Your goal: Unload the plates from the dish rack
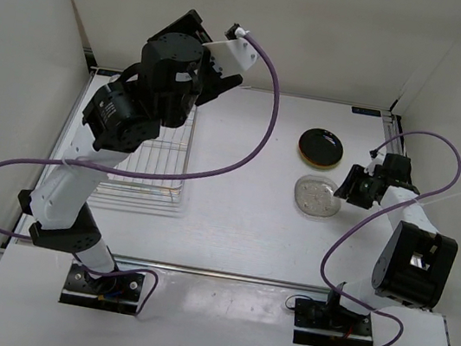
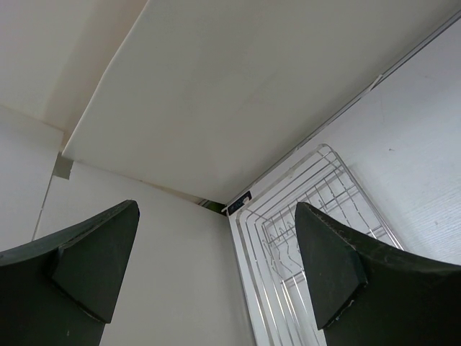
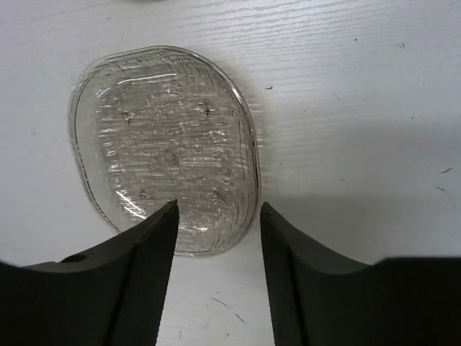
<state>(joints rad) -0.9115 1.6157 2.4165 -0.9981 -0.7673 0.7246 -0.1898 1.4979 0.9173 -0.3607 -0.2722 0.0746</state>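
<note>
Hovering low at the right of the top view, the right gripper [image 1: 344,187] points left at the clear plate [image 1: 315,195], which lies flat on the table [image 1: 239,227] right of centre. In the right wrist view the right gripper [image 3: 217,209] has its two dark fingers [image 3: 144,274] parted about halfway, with a plain gap between them. The near rim of the clear plate [image 3: 162,144] sits in that gap at the lower middle of the frame. The left finger's tip overlaps the plate's lower edge, and the right one stands just off its lower right rim. Neither finger presses on the plate, and I cannot tell whether either tip touches it. The plate rests on the white table [image 3: 360,108], not lifted.

Just above the clear plate in the top view lies the black plate [image 1: 321,145], stacked on an orange plate [image 1: 305,160] that shows only as a thin rim along its lower edge.

The left gripper [image 1: 226,78] is raised in the upper middle of the top view, above the rack [image 1: 160,175], which the left arm largely covers at centre left. In the left wrist view the left gripper [image 2: 216,213] is spread wide and holds nothing. Between and beyond its fingers are the walls and, at lower right, a corner of the rack [image 2: 317,194].
</note>
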